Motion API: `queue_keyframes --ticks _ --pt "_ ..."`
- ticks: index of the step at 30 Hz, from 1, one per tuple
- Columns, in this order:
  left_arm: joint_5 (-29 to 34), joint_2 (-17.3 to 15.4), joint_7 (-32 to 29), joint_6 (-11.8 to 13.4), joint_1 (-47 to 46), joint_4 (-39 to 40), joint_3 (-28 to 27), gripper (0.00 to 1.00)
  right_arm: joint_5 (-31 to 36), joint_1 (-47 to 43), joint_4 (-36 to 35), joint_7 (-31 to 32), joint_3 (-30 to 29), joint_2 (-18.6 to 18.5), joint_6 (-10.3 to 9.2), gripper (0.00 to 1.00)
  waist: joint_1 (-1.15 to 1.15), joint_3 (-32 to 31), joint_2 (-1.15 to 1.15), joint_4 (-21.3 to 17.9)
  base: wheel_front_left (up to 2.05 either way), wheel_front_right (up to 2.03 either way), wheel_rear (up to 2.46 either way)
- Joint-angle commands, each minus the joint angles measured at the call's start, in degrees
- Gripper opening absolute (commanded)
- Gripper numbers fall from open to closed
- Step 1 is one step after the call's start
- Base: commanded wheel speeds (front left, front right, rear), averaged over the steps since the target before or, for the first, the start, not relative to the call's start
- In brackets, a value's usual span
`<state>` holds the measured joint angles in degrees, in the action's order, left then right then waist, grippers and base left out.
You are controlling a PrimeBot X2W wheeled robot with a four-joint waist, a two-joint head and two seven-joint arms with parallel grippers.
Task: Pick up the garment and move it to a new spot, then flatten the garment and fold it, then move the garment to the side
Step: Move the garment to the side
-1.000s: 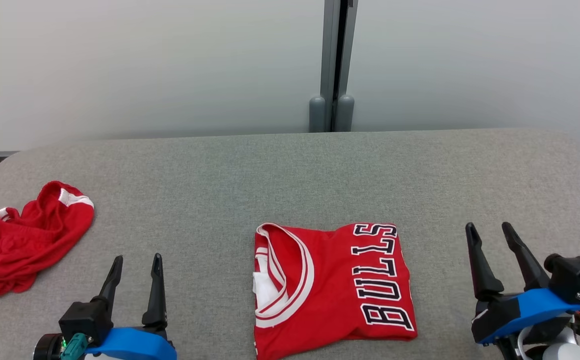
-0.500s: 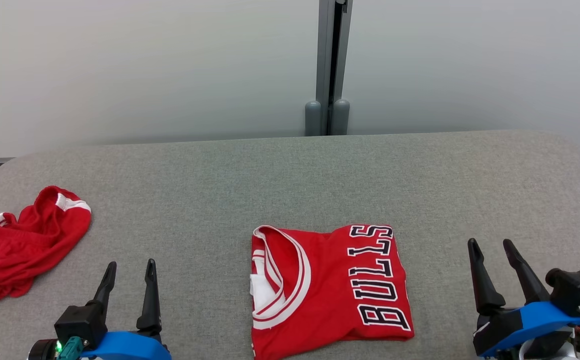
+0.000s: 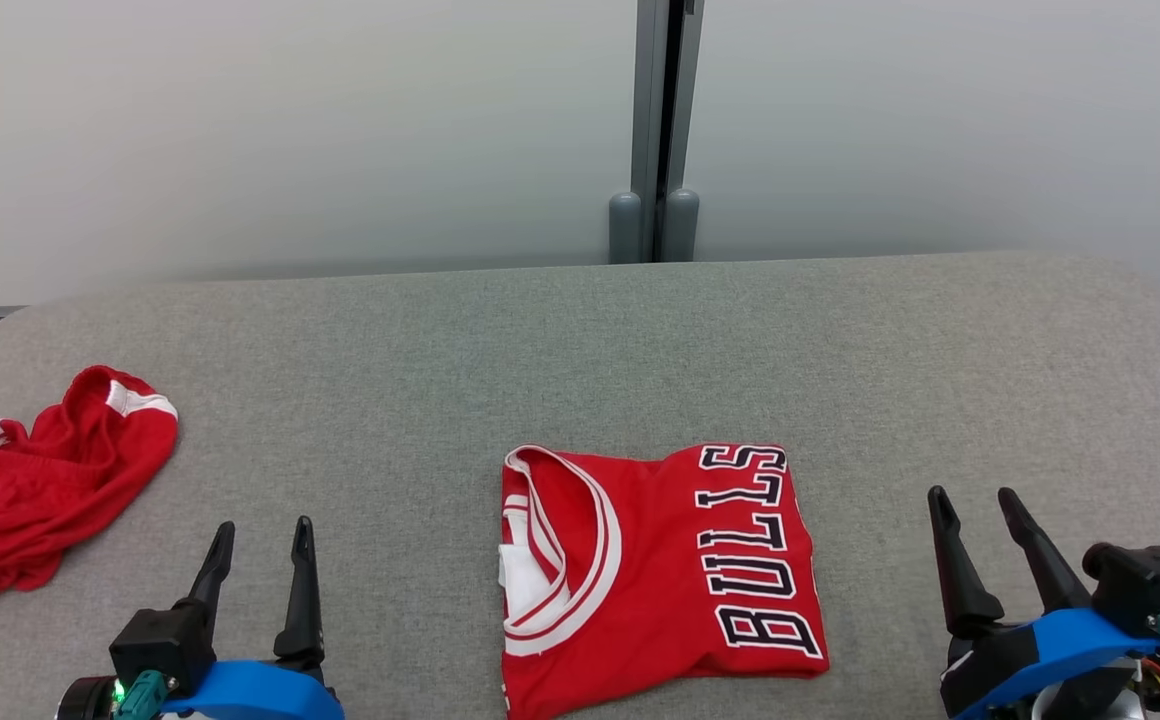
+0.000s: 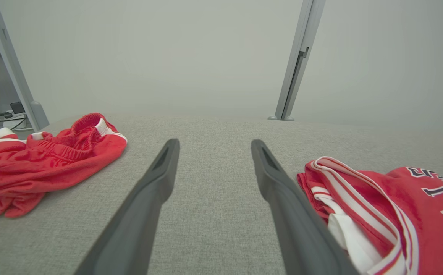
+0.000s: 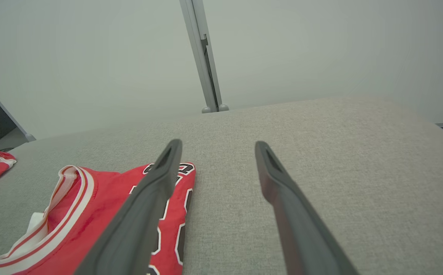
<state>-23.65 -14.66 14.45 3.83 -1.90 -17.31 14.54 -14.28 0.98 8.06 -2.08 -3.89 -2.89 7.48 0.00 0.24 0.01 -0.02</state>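
Observation:
A red jersey [image 3: 655,575] with white-trimmed collar and dark "BULLS" lettering lies folded into a rectangle at the front middle of the grey padded table [image 3: 580,350]. The jersey [image 4: 389,214] lies just right of my left fingers in the left wrist view, and the jersey [image 5: 72,214] lies left of my right fingers in the right wrist view. My left gripper [image 3: 260,528] stands open at the lower left, empty, well left of the jersey. My right gripper [image 3: 970,497] stands open at the lower right, empty, right of the jersey.
A crumpled pair of red shorts [image 3: 35,480] with white stripes lies at the table's left edge, and the shorts [image 4: 42,160] show in the left wrist view too. A grey partition post [image 3: 655,130] rises behind the table against pale wall panels.
My right gripper has moved slightly toward the bottom of the view, staying open. The camera has shifted slightly. The jersey and shorts lie as before.

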Motion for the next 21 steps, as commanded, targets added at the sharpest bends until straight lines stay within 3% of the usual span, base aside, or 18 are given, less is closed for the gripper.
queue_keyframes --ticks 1,9,15,21 --pt "-0.13 -0.23 -0.03 0.20 -0.74 0.21 0.07 1.00 -0.18 0.23 0.06 0.18 0.21 -0.02 0.03 1.00 0.00 0.06 -0.01 0.06 0.00 0.00 0.00" --pt "0.01 -0.61 0.11 0.48 -1.67 0.77 0.07 1.00 -0.16 4.24 2.19 5.33 3.59 -0.05 0.03 1.00 0.00 1.71 -0.01 0.10 0.00 0.00 0.00" --pt "-0.21 -0.09 0.26 -0.03 -2.62 0.93 0.52 1.00 -3.31 9.26 10.94 17.27 4.13 -0.05 0.03 1.00 0.00 2.85 -0.01 1.00 0.00 0.00 0.00" --pt "0.32 -0.11 0.39 -0.59 -3.93 1.01 1.27 1.00 -4.04 14.50 19.85 20.56 5.29 -0.09 0.03 1.00 0.00 4.43 -0.01 2.73 0.00 0.00 0.00"
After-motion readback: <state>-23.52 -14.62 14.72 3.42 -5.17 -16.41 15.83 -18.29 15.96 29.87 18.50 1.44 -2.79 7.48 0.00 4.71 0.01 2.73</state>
